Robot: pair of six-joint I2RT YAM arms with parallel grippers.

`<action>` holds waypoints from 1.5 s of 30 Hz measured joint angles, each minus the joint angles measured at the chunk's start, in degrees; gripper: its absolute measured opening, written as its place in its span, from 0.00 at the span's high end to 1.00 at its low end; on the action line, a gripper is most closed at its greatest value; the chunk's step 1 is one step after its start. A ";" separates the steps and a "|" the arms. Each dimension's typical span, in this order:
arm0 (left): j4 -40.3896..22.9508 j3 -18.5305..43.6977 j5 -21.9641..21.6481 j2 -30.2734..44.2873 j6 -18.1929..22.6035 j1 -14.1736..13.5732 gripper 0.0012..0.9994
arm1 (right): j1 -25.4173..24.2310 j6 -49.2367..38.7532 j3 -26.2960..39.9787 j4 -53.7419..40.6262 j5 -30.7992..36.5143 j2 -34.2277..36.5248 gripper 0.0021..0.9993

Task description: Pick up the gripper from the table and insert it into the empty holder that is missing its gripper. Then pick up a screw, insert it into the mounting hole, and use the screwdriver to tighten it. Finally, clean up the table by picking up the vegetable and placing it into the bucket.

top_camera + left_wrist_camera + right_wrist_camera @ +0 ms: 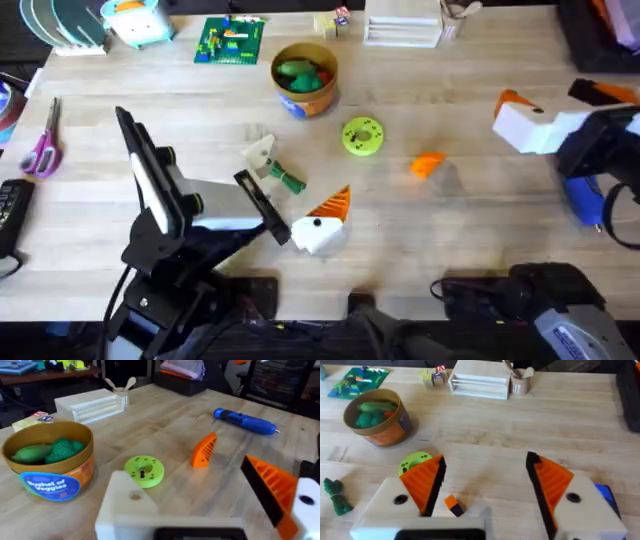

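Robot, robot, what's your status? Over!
Left gripper open, right gripper open, both empty. Orange gripper piece loose on table, holder empty. Nothing blocking it.

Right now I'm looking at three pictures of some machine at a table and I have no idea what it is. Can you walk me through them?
These are two robot arms working at a wooden table. One picture looks down from above. The other two come from a camera on each arm's wrist, so each shows that arm's own claw at the bottom.

The left claw is open and holds nothing. One of its fingers carries an orange ribbed pad, and the other is a bare white holder. The right claw is open too, with both pads in place.

On the table lie a loose orange pad, a blue screwdriver, a lime-green disc, a small dark-green vegetable and a bucket with green toy veggies inside.
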 joint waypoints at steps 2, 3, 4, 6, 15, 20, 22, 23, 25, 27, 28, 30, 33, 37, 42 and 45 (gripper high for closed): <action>-0.01 0.00 0.44 0.00 -0.15 0.00 0.01 | 0.00 0.00 0.00 0.00 0.00 0.00 0.01; 0.01 0.00 0.63 0.00 -0.16 0.00 0.01 | 0.00 0.00 0.00 0.00 0.00 0.01 0.01; -0.01 0.00 0.86 0.00 -0.17 0.00 0.01 | 0.00 0.00 0.00 0.00 0.00 0.00 0.01; 0.01 0.00 1.17 0.00 -0.17 0.00 0.01 | 0.00 0.00 0.00 0.00 0.00 0.01 0.01; 0.01 0.00 1.34 0.00 -0.17 0.00 0.01 | 0.00 0.00 0.00 0.00 0.00 0.00 0.01; 0.01 0.00 1.35 0.00 -0.17 0.00 0.01 | 0.00 0.00 0.00 0.00 0.00 0.00 0.01; 0.01 0.00 1.35 0.00 -0.18 0.00 0.01 | 0.00 0.00 0.00 0.00 0.00 0.01 0.01; 0.01 0.00 1.35 0.00 -0.17 0.00 0.01 | 0.00 0.00 0.00 0.00 0.00 0.01 0.01; 0.01 0.00 1.35 0.00 -0.19 0.00 0.01 | 0.00 0.00 0.00 0.00 0.00 0.01 0.01; -0.01 0.00 1.35 0.00 -0.17 0.00 0.01 | 0.00 0.00 0.00 0.00 0.00 0.00 0.01; 0.01 0.00 1.35 0.00 -0.19 0.00 0.01 | 0.00 0.00 0.00 0.00 0.00 0.00 0.01; 0.01 0.00 1.35 0.00 -0.17 0.00 0.01 | 0.00 0.00 0.00 0.00 -0.04 0.00 0.01; 0.01 0.00 1.35 0.00 -0.17 0.00 0.01 | 0.00 0.29 0.00 -0.42 -1.35 0.02 0.01; 0.01 0.00 1.35 0.00 -0.17 0.00 0.01 | 0.00 0.03 0.17 -1.86 -4.71 0.41 0.01; -0.01 0.00 1.35 0.00 -0.17 0.00 0.01 | 2.52 -5.12 1.28 -11.54 -6.44 8.21 0.01; 0.01 0.00 1.35 0.00 -0.17 0.00 0.01 | 6.14 -8.83 2.71 -15.26 -5.97 16.13 0.01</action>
